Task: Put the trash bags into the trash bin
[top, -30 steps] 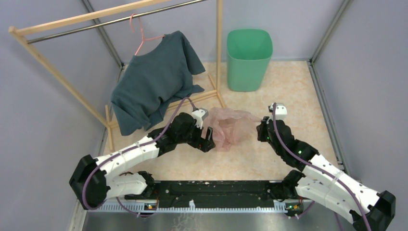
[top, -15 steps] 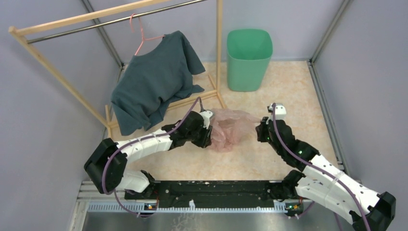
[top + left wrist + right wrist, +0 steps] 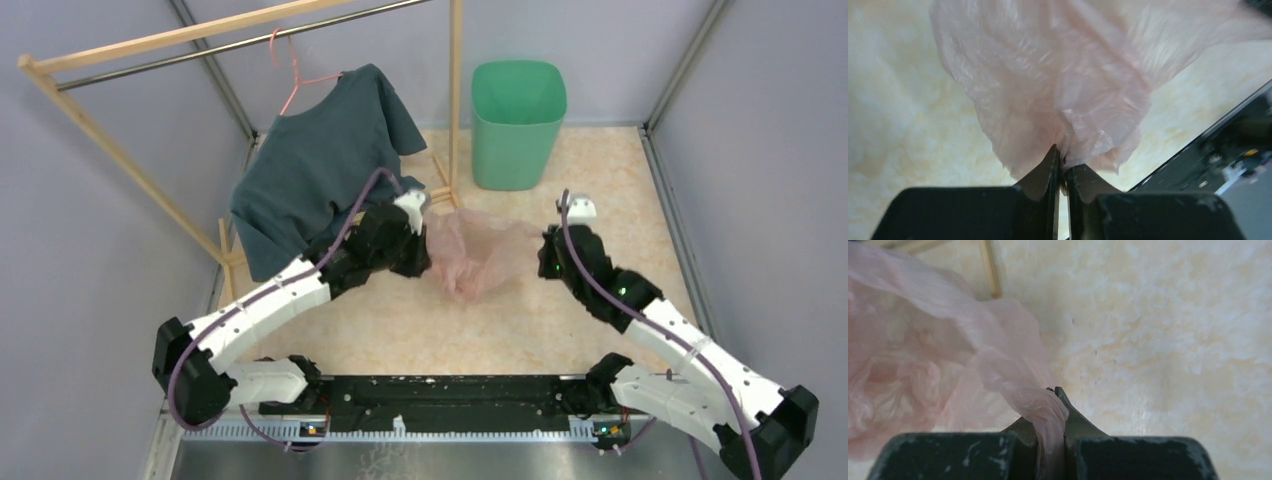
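A dark teal shirt point(image 3: 320, 165) hangs askew on a pink hanger point(image 3: 297, 70) from a wooden clothes rack point(image 3: 456, 90), at about ten o'clock on the cream marbled tabletop point(image 3: 600, 190). Its hem drapes over the rack's low crossbar. Grey walls point(image 3: 90, 300) enclose everything.

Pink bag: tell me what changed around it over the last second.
The left gripper moved in from beside the bag, shut on its left edge and pulled it away from the arm bases, toward the rack. The bag now spreads wider between both grippers. The right gripper kept its pinch on the bag's right edge, barely shifting. The bin, shirt and rack stayed put.
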`<move>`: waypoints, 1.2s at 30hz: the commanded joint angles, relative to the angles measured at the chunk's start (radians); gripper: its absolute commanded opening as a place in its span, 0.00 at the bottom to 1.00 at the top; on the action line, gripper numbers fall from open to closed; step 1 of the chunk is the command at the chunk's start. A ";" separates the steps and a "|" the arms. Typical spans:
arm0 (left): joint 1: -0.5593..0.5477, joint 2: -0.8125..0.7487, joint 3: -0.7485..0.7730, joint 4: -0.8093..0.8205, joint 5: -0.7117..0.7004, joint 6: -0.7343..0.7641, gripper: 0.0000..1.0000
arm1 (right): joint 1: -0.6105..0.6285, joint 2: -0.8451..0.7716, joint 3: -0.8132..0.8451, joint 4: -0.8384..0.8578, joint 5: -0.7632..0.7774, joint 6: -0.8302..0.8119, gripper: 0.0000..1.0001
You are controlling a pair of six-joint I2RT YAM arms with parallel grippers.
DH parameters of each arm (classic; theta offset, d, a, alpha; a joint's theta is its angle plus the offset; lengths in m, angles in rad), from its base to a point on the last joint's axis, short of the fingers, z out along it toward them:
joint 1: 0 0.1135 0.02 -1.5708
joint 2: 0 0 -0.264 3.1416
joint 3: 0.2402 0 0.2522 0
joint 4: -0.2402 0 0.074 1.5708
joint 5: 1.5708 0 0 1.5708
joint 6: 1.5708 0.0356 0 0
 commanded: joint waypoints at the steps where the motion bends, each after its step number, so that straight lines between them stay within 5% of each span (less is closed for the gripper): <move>1: 0.007 0.050 0.575 -0.212 -0.035 0.083 0.13 | -0.067 0.128 0.480 -0.081 -0.005 -0.152 0.00; 4: 0.006 0.091 0.979 -0.269 0.146 0.098 0.11 | -0.066 0.168 0.867 -0.184 -0.137 -0.249 0.00; 6: 0.006 0.011 0.998 -0.133 0.274 0.077 0.15 | -0.067 0.131 0.955 -0.139 -0.305 -0.251 0.00; 9: 0.005 -0.180 0.641 0.032 0.116 0.032 0.10 | -0.068 -0.003 0.743 0.076 -0.505 -0.197 0.00; 12: 0.007 -0.315 0.221 0.012 -0.170 -0.075 0.00 | -0.066 -0.149 0.281 0.184 -0.413 -0.077 0.00; 15: 0.007 -0.374 -0.095 -0.019 -0.120 -0.204 0.00 | -0.067 -0.207 -0.081 0.173 -0.443 0.097 0.00; 18: 0.008 -0.428 -0.273 0.034 -0.048 -0.297 0.00 | -0.068 -0.292 -0.215 0.186 -0.431 0.157 0.00; 21: 0.007 -0.426 -0.138 0.047 -0.037 -0.212 0.00 | -0.066 -0.236 0.003 0.136 -0.344 0.031 0.00; 27: 0.007 -0.225 0.677 -0.040 0.183 0.008 0.00 | -0.067 0.074 0.863 -0.128 -0.419 -0.228 0.00; 29: 0.007 -0.236 0.797 0.032 0.249 0.004 0.00 | -0.066 0.050 0.972 -0.082 -0.500 -0.223 0.00; 32: 0.007 -0.364 0.655 0.150 0.158 -0.004 0.00 | -0.067 -0.074 0.847 0.084 -0.564 -0.208 0.00; 36: 0.007 -0.485 0.160 0.087 -0.167 -0.131 0.00 | -0.067 -0.253 0.361 0.129 -0.452 -0.098 0.00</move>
